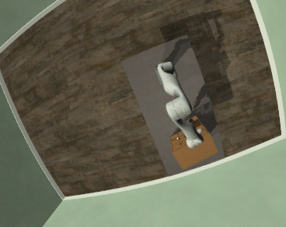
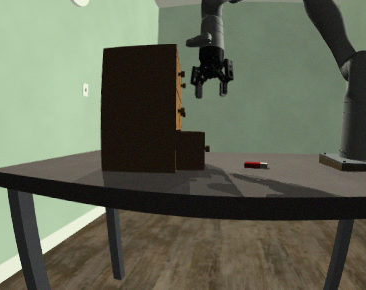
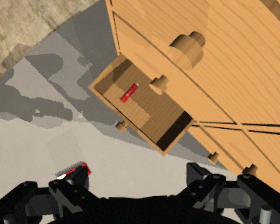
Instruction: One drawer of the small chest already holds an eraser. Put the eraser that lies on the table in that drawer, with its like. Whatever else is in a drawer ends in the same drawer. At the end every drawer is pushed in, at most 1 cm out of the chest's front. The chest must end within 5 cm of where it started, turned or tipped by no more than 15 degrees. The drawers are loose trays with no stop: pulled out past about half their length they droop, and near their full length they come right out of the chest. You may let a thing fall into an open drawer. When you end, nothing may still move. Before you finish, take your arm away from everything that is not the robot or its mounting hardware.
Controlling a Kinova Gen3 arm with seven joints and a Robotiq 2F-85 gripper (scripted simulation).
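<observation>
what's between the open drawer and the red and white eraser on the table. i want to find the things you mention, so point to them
In the exterior view, only bare, partly shadowed tabletop lies between the open drawer (image 2: 191, 151) (image 3: 128, 119) and the eraser (image 2: 255, 165).

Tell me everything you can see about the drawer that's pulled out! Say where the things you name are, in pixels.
The open drawer (image 2: 191, 151) (image 3: 152, 137) is a bottom one, sticking out of the chest's front. It's a shallow-looking box without a lid, light brown and striped like wood, though its side looks nearly black in the exterior view. One small round knob is on its front. It sits level, not drooping. A thin red thing with a pale end lies inside on its floor. The gripper isn't touching it.
</observation>
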